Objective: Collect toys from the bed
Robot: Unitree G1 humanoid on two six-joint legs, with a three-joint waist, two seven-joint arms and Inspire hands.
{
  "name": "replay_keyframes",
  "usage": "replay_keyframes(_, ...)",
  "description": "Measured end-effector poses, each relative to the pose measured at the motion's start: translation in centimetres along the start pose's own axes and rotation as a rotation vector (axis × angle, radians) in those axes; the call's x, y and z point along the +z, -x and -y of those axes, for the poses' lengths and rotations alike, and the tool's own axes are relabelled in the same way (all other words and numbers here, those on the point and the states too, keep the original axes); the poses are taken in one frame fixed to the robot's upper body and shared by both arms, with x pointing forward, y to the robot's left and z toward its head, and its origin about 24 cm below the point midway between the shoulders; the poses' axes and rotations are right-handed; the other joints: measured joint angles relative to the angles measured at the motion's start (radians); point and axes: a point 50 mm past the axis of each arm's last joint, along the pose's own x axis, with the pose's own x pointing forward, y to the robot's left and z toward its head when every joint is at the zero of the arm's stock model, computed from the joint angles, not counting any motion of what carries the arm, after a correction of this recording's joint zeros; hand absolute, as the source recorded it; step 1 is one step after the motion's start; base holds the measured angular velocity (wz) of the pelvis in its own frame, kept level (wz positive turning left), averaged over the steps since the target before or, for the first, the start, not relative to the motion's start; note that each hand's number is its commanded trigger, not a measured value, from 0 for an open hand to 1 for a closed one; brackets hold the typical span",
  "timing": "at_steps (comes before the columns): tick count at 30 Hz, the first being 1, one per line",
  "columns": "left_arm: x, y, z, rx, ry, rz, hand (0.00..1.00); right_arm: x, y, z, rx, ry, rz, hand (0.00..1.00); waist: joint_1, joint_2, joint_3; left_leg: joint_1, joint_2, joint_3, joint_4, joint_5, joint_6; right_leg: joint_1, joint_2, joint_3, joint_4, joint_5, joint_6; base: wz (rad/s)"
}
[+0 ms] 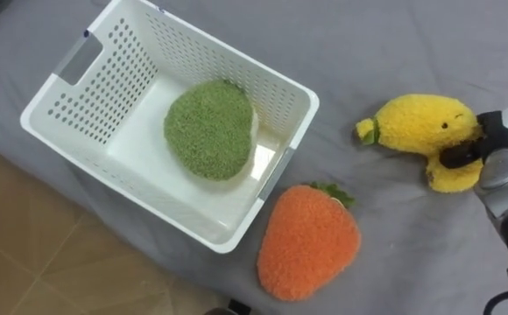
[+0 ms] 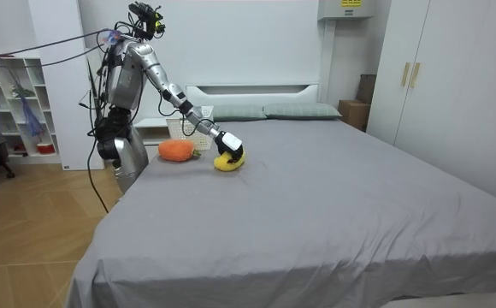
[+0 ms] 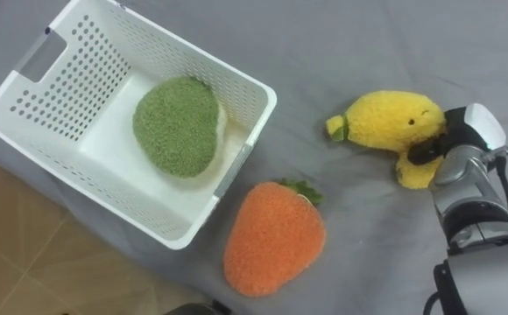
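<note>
Closest to us: orange plush toy (image 1: 308, 242) with a green leafy top, flat on the grey bed (image 1: 394, 52), at the edge above the wooden floor (image 1: 26, 254). Just beside it, to the left, we note the corner of a white perforated basket (image 1: 105, 79), also on the bed. Inside the basket lies a round green plush toy (image 1: 208, 129), resting against the far right wall.

Further right, well apart from the basket, a yellow plush toy (image 1: 420, 122) lies on the sheet. The right hand (image 1: 499, 144) is on its far end; we see a dark finger (image 1: 458, 156) curled across the plush, gripping it.

In the room view the robot stands at the bedside, at the room view's left, right arm stretched over the mattress to the yellow toy.
</note>
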Motion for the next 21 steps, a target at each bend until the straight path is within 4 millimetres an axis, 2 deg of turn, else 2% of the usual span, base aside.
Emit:
replay_keyframes(9,-0.4,0.1,0.3,-0.013,-0.031,0.000,0.00,-1.2,-0.2,0.7,-0.010,-0.047,-0.051,1.00,0.013,0.003,-0.0014,0.002,-0.003,-0.010,0.003,0.002,-0.001,0.003,-0.002,-0.005,-0.001,-0.002,0.001,0.02)
replay_keyframes(14,-0.4,0.1,0.2,-0.006,-0.026,0.003,0.00,-1.1,-0.2,0.9,-0.014,-0.069,-0.051,1.00,0.013,0.006,-0.0038,0.001,-0.003,-0.006,0.003,0.002,-0.002,0.004,-0.001,0.002,0.000,-0.002,0.001,0.00)
replay_keyframes(16,-0.4,0.1,0.1,-0.002,-0.018,0.008,0.00,-0.2,-0.3,1.3,-0.026,-0.072,-0.012,1.00,-0.002,0.008,-0.0049,0.001,-0.003,-0.002,0.003,0.003,-0.001,0.003,-0.002,0.004,0.002,-0.002,0.001,0.00)
replay_keyframes(19,-0.3,0.0,-0.2,0.008,0.008,0.014,0.00,2.1,-0.3,2.0,-0.049,-0.097,0.093,1.00,-0.032,0.010,-0.0070,0.012,-0.002,0.002,0.005,0.004,0.000,0.010,-0.005,0.003,0.014,-0.002,0.001,0.00)
replay_keyframes(21,-0.2,0.0,-0.4,0.015,0.025,0.021,0.00,3.3,-0.1,2.1,-0.057,-0.124,0.166,1.00,-0.054,0.007,-0.0117,0.049,-0.003,0.005,0.003,0.003,0.000,0.045,-0.006,0.004,0.011,-0.001,0.001,0.00)
